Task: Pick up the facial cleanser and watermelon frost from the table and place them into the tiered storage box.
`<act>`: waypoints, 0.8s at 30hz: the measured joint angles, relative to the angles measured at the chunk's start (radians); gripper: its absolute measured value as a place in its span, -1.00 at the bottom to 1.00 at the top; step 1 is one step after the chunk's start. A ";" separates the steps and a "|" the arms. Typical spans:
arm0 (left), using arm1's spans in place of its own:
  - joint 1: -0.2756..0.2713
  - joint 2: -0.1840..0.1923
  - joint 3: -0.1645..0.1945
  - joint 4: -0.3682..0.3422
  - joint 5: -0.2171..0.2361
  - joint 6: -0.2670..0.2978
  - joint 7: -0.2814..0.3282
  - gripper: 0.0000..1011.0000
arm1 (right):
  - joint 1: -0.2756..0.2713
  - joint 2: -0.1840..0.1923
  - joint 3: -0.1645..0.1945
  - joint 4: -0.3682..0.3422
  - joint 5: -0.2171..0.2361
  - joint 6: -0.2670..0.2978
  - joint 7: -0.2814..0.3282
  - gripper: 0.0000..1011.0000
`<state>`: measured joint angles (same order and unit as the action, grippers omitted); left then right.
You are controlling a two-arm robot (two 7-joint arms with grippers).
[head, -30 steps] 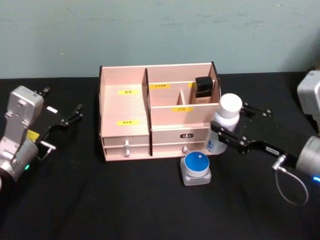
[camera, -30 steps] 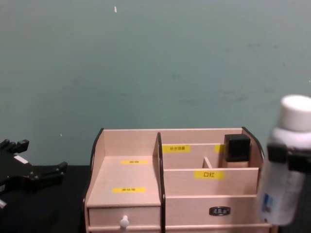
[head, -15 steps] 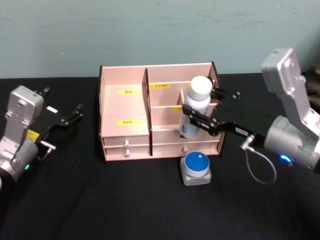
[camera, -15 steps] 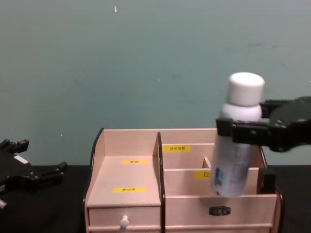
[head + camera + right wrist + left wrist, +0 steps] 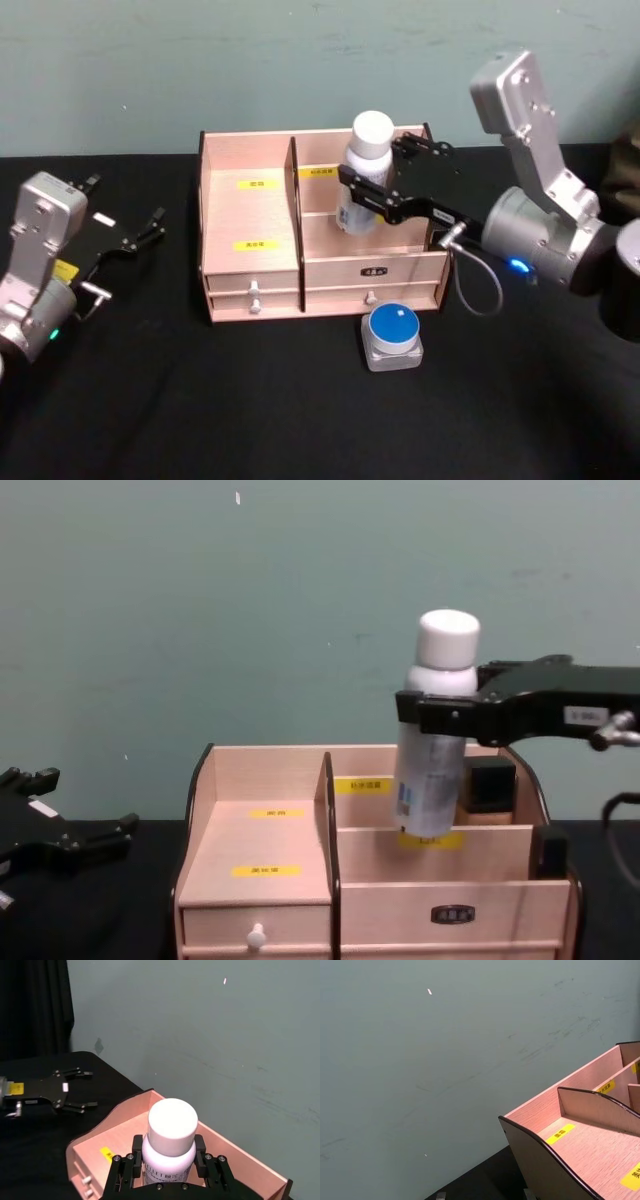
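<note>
Right hand (image 5: pixel 436 708) clamps facial cleanser bottle (image 5: pixel 428 780) tilted above right compartments of tiered storage box (image 5: pixel 250 215); base could snag divider (image 5: pixel 490 852) and topple on release; left hand (image 5: pixel 135 238) open, parked left.

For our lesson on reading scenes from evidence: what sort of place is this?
Probably a robot test bench: a black-covered table against a bare teal wall, the right gripper holding a white-capped bottle over the tiered storage box, the left gripper parked open at the table's left.

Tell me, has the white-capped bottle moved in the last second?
Yes. The right gripper carried the bottle from the storage box's right end up and leftward, over its rear compartments. The left gripper sits parked.
</note>
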<state>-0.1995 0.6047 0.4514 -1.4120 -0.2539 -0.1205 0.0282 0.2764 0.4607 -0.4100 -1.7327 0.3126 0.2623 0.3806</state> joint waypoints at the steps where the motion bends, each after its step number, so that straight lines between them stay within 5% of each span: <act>1: 0.000 0.000 0.000 0.000 0.000 0.000 0.000 0.98 | 0.013 -0.009 -0.005 0.018 -0.005 -0.002 0.000 0.19; 24: 0.000 0.000 0.000 0.000 0.000 0.000 0.000 0.98 | 0.147 -0.109 -0.034 0.222 -0.053 -0.024 0.000 0.19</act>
<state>-0.1995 0.6047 0.4514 -1.4120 -0.2539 -0.1205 0.0282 0.4232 0.3518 -0.4436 -1.5110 0.2599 0.2387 0.3810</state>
